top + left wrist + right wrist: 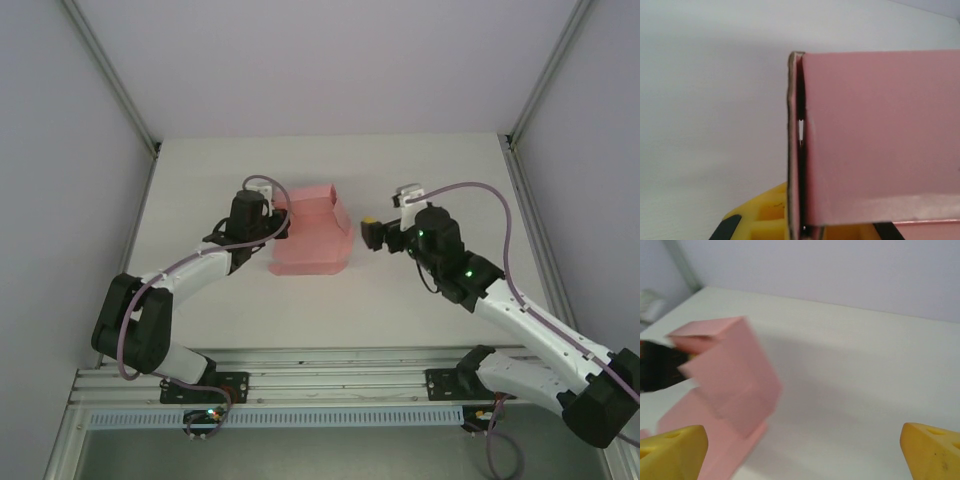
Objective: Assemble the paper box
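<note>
Pinching the left wall of the half-folded pink thin-cardboard paper box (312, 232), midway across the white table (380, 310), with the left gripper (277, 222). Hanging the right gripper (372, 236) spread wide and empty just rightward, facing the box, its fingers pointing leftward. Blurring badly in the right wrist view; cropping the pinch itself in the left.
</note>
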